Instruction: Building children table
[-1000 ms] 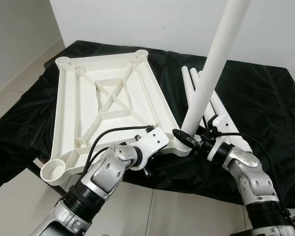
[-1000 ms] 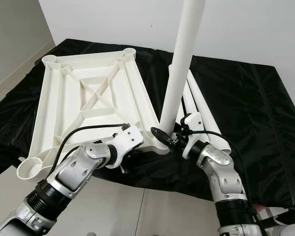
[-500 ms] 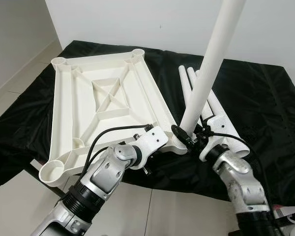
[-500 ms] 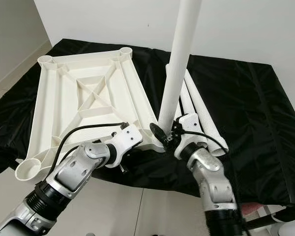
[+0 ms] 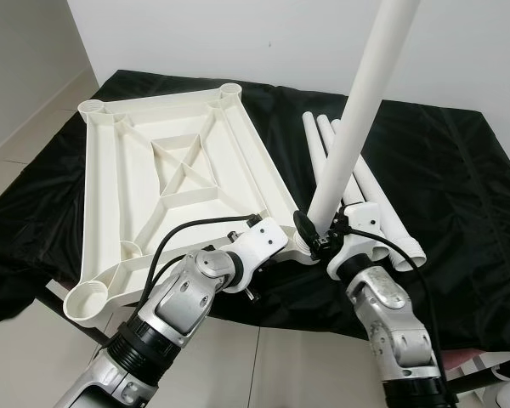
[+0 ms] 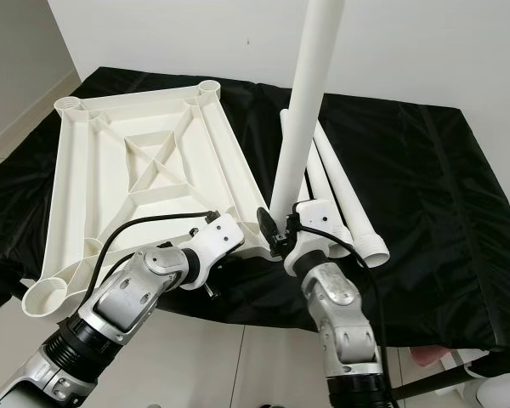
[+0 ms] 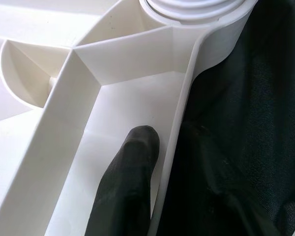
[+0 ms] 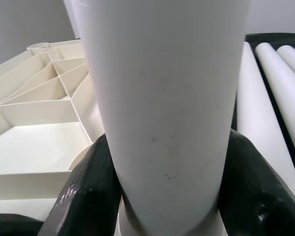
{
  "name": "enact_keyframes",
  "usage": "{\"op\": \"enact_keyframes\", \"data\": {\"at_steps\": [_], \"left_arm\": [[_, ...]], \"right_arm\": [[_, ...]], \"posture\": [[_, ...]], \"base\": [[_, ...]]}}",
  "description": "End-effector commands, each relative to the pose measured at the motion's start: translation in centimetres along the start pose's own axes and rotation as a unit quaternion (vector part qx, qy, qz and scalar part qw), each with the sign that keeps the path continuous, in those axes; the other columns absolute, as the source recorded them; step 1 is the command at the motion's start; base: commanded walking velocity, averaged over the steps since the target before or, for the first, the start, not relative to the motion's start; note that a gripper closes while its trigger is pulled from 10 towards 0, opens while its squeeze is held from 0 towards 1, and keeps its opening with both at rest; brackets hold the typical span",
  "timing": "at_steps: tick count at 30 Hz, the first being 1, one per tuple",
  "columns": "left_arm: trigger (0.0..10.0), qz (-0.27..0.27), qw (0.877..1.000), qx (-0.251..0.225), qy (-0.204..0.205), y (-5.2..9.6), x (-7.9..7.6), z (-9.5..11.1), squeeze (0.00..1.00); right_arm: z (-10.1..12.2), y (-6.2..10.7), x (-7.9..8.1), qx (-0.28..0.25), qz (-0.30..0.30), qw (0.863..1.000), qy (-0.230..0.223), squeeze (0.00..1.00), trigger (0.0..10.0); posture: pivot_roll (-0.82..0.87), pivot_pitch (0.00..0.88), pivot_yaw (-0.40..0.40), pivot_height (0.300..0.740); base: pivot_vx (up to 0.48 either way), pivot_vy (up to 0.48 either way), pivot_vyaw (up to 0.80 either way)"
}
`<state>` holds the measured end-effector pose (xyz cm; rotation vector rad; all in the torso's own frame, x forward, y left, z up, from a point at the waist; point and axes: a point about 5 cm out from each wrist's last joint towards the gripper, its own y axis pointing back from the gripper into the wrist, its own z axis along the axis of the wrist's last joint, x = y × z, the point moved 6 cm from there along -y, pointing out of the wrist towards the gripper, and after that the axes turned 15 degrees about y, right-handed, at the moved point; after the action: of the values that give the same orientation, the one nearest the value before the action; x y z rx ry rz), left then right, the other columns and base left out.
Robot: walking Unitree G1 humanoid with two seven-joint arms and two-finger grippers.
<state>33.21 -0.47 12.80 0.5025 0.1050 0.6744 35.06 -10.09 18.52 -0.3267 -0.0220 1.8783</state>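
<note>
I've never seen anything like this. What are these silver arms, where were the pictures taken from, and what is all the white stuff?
It is a humanoid robot assembling a children's table. Two pictures come from its head, two from cameras on its wrists. On a black cloth lies the white tabletop, upside down, ribs showing. The right tool grips an upright white leg standing at the tabletop's near corner socket. The left tool pinches the tabletop's rim beside it. Three spare legs lie alongside.
</note>
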Motion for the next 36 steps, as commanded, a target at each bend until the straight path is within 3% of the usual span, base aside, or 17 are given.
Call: {"op": "enact_keyframes", "data": {"at_steps": [1,6,13,23,24,36], "left_arm": [[10.0,-0.030,0.999,0.027,0.012,-0.7,-1.7,-1.7,0.00],[10.0,-0.029,0.999,0.027,0.013,-0.7,-1.7,-1.6,0.00],[10.0,-0.029,0.999,0.025,0.013,-0.8,-1.7,-1.5,0.00],[10.0,-0.025,0.999,0.025,0.014,-0.8,-1.5,-1.6,0.00],[10.0,-0.024,0.999,0.025,0.014,-0.8,-1.5,-1.5,0.00],[10.0,-0.024,0.999,0.022,0.014,-0.9,-1.7,-1.5,0.00]], "right_arm": [[1.9,-0.6,1.4,-0.030,-0.004,0.999,-0.026,0.00,10.0],[1.3,-0.9,1.8,-0.011,-0.040,0.999,-0.034,0.00,10.0],[0.8,-1.4,2.1,0.015,-0.100,0.995,-0.004,0.00,10.0],[0.5,-1.5,3.2,0.026,-0.100,0.995,-0.009,0.00,10.0],[0.6,-1.5,3.2,0.023,-0.098,0.995,-0.015,1.00,10.0],[1.5,-0.9,3.0,-0.008,-0.086,0.996,-0.015,1.00,10.0]], "posture": [[-0.10,0.142,0.020,0.740],[-0.11,0.142,0.020,0.740],[-0.10,0.139,0.017,0.740],[-0.10,0.130,0.012,0.740],[-0.10,0.128,0.010,0.740],[-0.10,0.113,-0.001,0.740]], "base": [[0.000,0.000,0.00],[0.000,0.000,0.00],[0.000,0.000,0.00],[0.000,0.000,0.00],[0.000,0.000,0.00],[0.000,0.000,0.00]]}}
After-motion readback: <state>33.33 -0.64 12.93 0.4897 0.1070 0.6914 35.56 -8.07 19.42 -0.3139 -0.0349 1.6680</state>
